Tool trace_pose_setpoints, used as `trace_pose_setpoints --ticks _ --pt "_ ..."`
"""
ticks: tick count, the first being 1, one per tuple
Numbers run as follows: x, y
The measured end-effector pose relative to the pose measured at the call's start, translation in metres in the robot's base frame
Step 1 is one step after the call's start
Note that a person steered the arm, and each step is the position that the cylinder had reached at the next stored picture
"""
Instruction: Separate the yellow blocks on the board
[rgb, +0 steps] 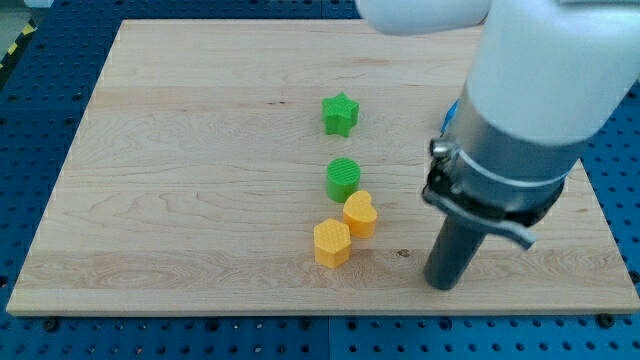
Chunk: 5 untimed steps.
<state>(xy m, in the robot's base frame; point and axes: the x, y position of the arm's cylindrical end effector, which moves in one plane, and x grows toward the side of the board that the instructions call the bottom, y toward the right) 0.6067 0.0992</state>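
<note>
Your yellow hexagon block (331, 242) and yellow heart block (360, 213) sit touching mid-tabletop (180, 200). My tip (441, 283) rests to their right, apart; no jaws exist to report.

Two yellow blocks lie flat on the wooden tabletop (180, 180), low in the view and a little right of its middle. The yellow hexagonal block (332, 242) sits lower and further toward the view's left; its six-sided top faces up and its smooth side walls show. The yellow heart-shaped block (360, 213) lies just above it and to its right, with its rounded lobes toward the view's right. The two stand corner to corner, touching or nearly so; no clear gap shows between them. My tip (442, 284) rests to the view's right of both, apart from them, slightly lower than the hexagonal block.
</note>
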Motion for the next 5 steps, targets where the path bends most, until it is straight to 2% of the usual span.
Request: trace_pose_setpoints --ticks 1,2,4,5 --pt "0.008 -0.037" --pt "0.008 -0.040" --pt "0.003 -0.081" --pt "-0.015 -0.075"
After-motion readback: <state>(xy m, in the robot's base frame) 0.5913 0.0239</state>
